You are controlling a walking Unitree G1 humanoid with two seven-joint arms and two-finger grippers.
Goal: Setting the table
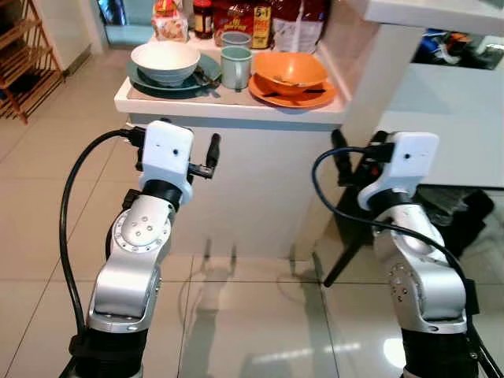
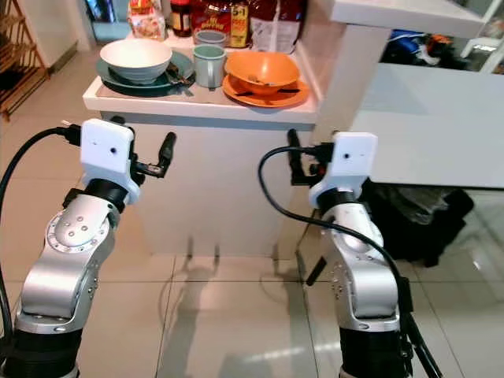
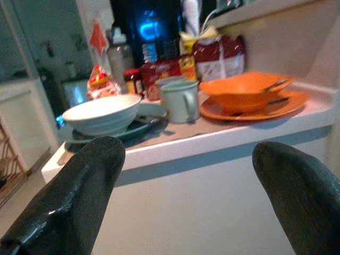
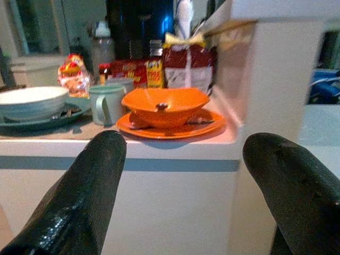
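Note:
On a white counter (image 1: 236,109) stands a white bowl (image 1: 165,61) on a dark green plate (image 1: 138,79). Beside it are a pale green mug (image 1: 235,68) and an orange bowl (image 1: 290,71) with a spoon in it, on an orange plate (image 1: 317,98). My left gripper (image 3: 186,154) is raised in front of the counter, above its edge, open with nothing between its fingers. My right gripper (image 4: 183,143) is held up at the same height, facing the orange bowl, open as well and holding nothing.
Food packets and jars (image 1: 252,16) line the back of the counter. A wooden rack (image 1: 24,63) stands at the far left. A white table (image 1: 449,118) is at the right, with a dark bag (image 1: 461,213) under it. Glossy tiles cover the floor.

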